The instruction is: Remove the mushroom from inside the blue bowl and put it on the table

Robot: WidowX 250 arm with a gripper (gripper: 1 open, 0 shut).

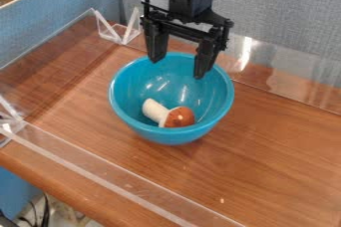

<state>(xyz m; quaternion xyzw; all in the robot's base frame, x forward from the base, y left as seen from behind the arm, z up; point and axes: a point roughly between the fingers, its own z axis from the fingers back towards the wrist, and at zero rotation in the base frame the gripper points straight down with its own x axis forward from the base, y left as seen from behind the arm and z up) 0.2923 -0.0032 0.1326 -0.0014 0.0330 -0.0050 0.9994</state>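
One mushroom [170, 113] stem end shows inside bowl [160, 126].

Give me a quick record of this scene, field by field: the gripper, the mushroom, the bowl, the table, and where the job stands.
gripper: open, pointing down, above the bowl's far side, holding nothing
mushroom: lying on its side inside the bowl, reddish-brown cap toward the right, cream stem toward the left
blue bowl: upright on the table
table: reddish-brown wood with clear panels along its edges
task status: mushroom not yet grasped or lifted out
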